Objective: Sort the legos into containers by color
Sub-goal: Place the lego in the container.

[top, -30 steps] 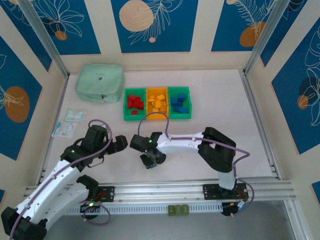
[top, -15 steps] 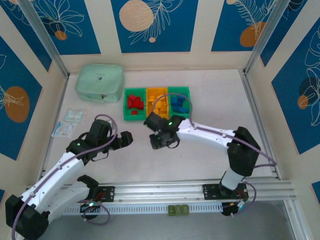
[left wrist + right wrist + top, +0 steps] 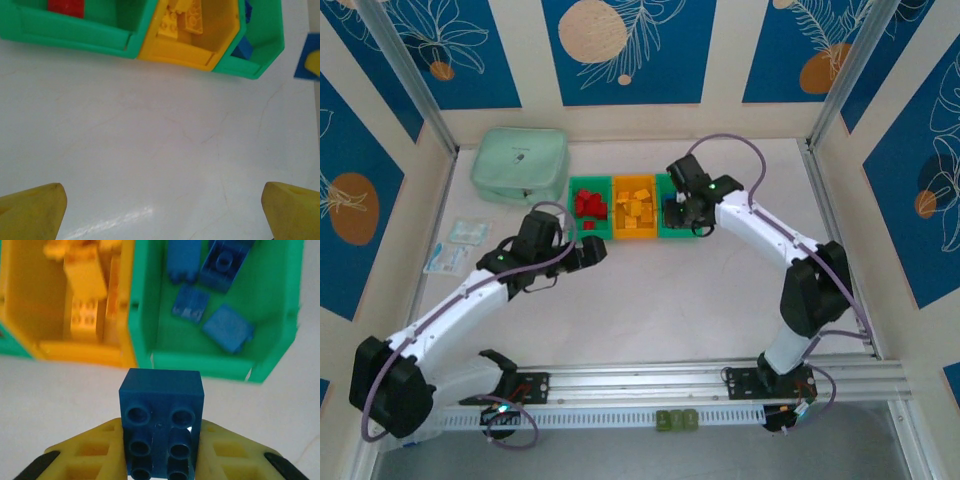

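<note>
The pale table (image 3: 720, 290) sat inside cream walls (image 3: 620, 50) with blue leaf panels, and a mint pouch (image 3: 519, 165) lay at the back left beside the row of three bins. My right gripper (image 3: 162, 440) was clamped on a blue brick (image 3: 161, 405), studs facing the wrist camera, yellow fingers (image 3: 100, 445) pressed to both its sides. In that wrist view the brick hung just short of the near wall of the right-hand green bin (image 3: 210, 365), where loose blue bricks (image 3: 227, 332) already lay, and it sat close to the corner that bin shares with the orange-yellow bin (image 3: 50, 347). That was where I judged the danger to be. Let go here and the brick would likely strike the rim and tumble back onto the table; drift a little left and it could drop among the yellow bricks (image 3: 85, 275). It needed carrying further over the blue pile before release. My left gripper (image 3: 162, 210) hung empty, jaws wide apart, above the table in front of the bins.
</note>
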Robot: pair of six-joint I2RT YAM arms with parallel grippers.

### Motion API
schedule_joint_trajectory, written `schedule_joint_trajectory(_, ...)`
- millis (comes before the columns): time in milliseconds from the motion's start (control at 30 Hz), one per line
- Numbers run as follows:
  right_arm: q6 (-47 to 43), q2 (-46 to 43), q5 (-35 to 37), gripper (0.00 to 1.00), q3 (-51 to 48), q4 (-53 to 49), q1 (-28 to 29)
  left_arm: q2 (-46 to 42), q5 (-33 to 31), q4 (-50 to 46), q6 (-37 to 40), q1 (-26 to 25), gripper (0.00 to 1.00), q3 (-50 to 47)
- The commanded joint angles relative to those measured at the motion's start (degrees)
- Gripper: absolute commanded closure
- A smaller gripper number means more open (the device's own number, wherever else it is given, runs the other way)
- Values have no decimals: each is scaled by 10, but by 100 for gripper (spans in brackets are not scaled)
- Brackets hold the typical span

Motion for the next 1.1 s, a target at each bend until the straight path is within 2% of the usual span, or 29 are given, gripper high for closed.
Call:
schedule_joint_trajectory(0,-28,50,-15,69,47,13,-22,23,16,34,18,-10,1,30)
schedule_joint_trajectory(333,-49,210,-35,68,205,-16,-66,89,15,57,25,-13,1,61)
schedule_joint_trajectory(467,-54,261,-31,64,256,-32,-72,106,14,58,28,-13,1,73)
schedule_joint_trajectory(567,-57,277,-29,58,275,-37,-75,114,15,51,33,-13,1,81)
schedule_joint_trajectory(800,-57,236,-37,47,256,-21,-75,111,4,41,41,-12,1,85)
schedule_joint_trajectory(1067,-62,86,-44,40,132,39,-76,80,-43,1,72,2,1,87)
